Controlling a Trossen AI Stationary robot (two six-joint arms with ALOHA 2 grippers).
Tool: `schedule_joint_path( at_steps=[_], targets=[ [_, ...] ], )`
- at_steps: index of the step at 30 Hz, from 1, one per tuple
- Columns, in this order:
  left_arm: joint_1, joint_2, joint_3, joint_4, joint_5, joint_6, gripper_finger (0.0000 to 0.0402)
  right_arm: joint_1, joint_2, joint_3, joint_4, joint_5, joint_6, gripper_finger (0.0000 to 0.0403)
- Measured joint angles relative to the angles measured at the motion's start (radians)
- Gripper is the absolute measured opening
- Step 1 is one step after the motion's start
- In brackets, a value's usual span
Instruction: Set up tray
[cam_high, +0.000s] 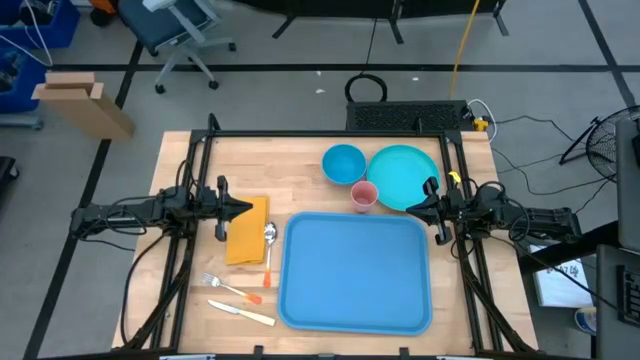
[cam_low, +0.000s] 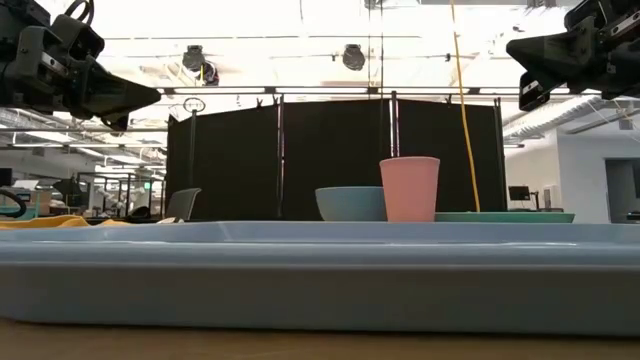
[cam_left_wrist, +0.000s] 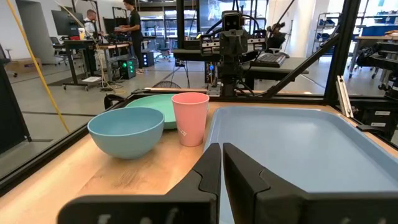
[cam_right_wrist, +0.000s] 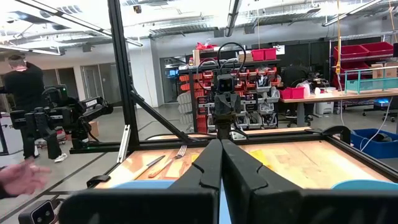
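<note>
Tray (cam_high: 355, 271) flat at table's front-centre, long axis left-to-right, left gripper (cam_high: 246, 208) and right gripper (cam_high: 412, 208) raised at side edges, jaws closed, empty

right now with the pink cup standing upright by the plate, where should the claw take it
Grip the pink cup across its upper wall, just under the open rim, coming from above. It stands upright and tapers downward, so the wide top gives the firmest hold. The teal plate sits close on one side and the blue bowl is near, so set the fingers along the free gap. The right claw is nearest.
</note>
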Motion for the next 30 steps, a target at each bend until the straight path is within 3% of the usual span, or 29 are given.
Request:
schedule_joint_path(
  at_steps=[12,19,22,25,30],
  targets=[
    [0.0,0.0,0.0,0.0,0.0,0.0,0.0021,0.0,0.0,0.0,0.007,0.0,0.001,0.0],
    [0.0,0.0,0.0,0.0,0.0,0.0,0.0021,0.0,0.0,0.0,0.011,0.008,0.09,0.0],
    [0.0,0.0,0.0,0.0,0.0,0.0,0.0021,0.0,0.0,0.001,0.07,0.116,0.071,0.0],
    [0.0,0.0,0.0,0.0,0.0,0.0,0.0021,0.0,0.007,0.038,0.076,0.288,0.072,0.0],
    [0.0,0.0,0.0,0.001,0.0,0.0,0.0021,0.0,0.089,0.2,-0.15,0.62,0.111,0.0]
  ],
)
